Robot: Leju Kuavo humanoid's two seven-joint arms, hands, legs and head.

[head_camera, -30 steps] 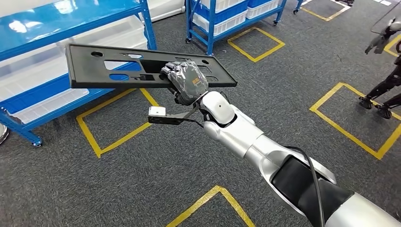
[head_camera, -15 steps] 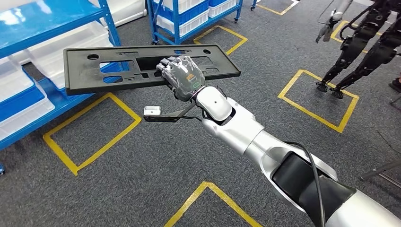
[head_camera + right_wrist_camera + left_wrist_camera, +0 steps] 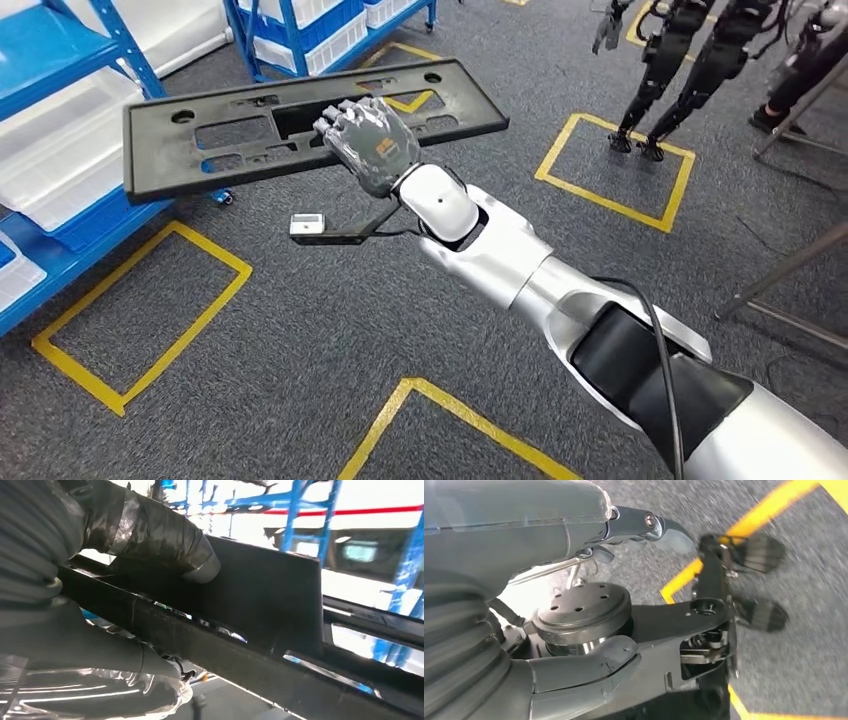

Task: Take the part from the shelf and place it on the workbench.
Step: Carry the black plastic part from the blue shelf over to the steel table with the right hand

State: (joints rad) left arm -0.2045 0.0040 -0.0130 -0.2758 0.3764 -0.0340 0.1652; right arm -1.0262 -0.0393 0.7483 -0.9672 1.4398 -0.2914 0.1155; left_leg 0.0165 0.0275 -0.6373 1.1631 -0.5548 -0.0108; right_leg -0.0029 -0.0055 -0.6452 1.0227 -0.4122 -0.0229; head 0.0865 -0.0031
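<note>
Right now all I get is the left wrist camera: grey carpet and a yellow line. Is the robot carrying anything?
Observer: Yes. In the head view the right hand holds a long black panel out in front of the body.
Operator: How is it gripped?
Observer: The right wrist view shows the thumb pressed on one face of the panel, with the rest of the hand under its edge.
Operator: Is the shelf nearby?
Observer: A blue shelf with white bins stands to the left in the head view. The panel is off it, in the air.
</note>
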